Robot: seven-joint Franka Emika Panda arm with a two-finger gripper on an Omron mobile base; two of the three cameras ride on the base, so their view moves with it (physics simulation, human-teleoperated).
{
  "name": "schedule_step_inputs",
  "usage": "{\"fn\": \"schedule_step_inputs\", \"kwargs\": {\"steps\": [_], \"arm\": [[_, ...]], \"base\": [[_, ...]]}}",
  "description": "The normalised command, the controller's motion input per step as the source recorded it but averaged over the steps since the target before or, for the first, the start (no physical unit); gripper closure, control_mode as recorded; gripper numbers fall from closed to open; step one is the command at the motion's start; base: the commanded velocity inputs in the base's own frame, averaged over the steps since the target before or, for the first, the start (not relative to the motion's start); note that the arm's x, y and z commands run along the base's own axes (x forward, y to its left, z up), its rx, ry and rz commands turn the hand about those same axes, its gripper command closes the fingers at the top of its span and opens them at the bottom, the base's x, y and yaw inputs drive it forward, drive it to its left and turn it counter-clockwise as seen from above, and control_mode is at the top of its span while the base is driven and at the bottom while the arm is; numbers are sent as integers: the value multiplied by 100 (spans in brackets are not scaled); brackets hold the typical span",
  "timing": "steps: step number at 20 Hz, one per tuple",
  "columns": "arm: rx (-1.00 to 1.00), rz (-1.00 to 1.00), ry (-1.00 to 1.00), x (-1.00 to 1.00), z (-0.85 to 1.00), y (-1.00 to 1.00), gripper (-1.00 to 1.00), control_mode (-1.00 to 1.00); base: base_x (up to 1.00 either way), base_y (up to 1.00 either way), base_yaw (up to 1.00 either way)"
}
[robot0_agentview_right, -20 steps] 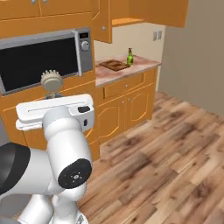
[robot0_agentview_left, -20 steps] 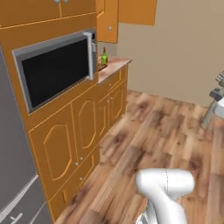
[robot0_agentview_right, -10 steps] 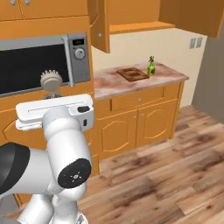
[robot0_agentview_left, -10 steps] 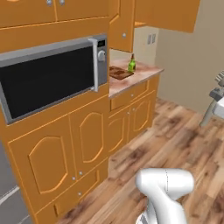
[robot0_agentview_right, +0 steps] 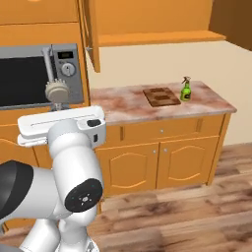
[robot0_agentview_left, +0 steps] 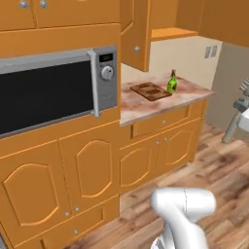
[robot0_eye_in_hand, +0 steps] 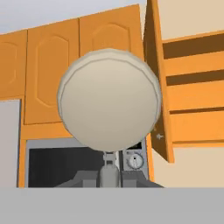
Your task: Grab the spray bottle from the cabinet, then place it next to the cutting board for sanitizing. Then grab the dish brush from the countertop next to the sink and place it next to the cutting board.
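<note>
Pincer (robot0_eye_in_hand: 109, 173) was pinched on the brush (robot0_eye_in_hand: 109, 103) handle, w/ the round pale head standing straight up in front of the hand cam at 12 o'clock from the tips. In the right base view the brush (robot0_agentview_right: 58, 92) stuck up above the arm's white forearm, w/ the microwave (robot0_agentview_right: 37, 75) behind it.

Bottle (robot0_agentview_right: 185, 90) stood upright on the surface (robot0_agentview_right: 123, 105), just beside the board (robot0_agentview_right: 162, 96) at roughly 3 o'clock of it; touching or apart, couldn't tell. Same pair in the left base view: bottle (robot0_agentview_left: 171, 81) at the board's (robot0_agentview_left: 149, 90) 2 o'clock, both near the far end of the surface (robot0_agentview_left: 133, 104).

Cabinet (robot0_agentview_right: 152, 19) hung over that stretch, door (robot0_agentview_right: 89, 30) swung open, edge-on to the cam, shelf bare. In the hand view the open door (robot0_eye_in_hand: 156, 83) sat at 3 o'clock of the brush head, w/ shelves to its right.

Microwave (robot0_agentview_left: 53, 88) was built into the orange-brown unit left of the surface; closed lower doors beneath, wood floor (robot0_agentview_right: 187, 216) below.
</note>
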Motion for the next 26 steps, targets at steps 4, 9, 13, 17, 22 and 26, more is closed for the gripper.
{"fn": "schedule_step_inputs", "kwargs": {"steps": [4, 9, 13, 17, 22, 26], "arm": [[0, 0, 0, 0, 0, 0, 100, 100], [0, 0, 0, 0, 0, 0, 100, 100], [0, 0, 0, 0, 0, 0, 100, 100], [0, 0, 0, 0, 0, 0, 100, 100], [0, 0, 0, 0, 0, 0, 100, 100], [0, 0, 0, 0, 0, 0, 100, 100]], "base": [[87, -98, 54], [78, -99, 51], [41, -100, 45], [65, -92, 48], [68, -31, 15], [51, 0, -3]]}}
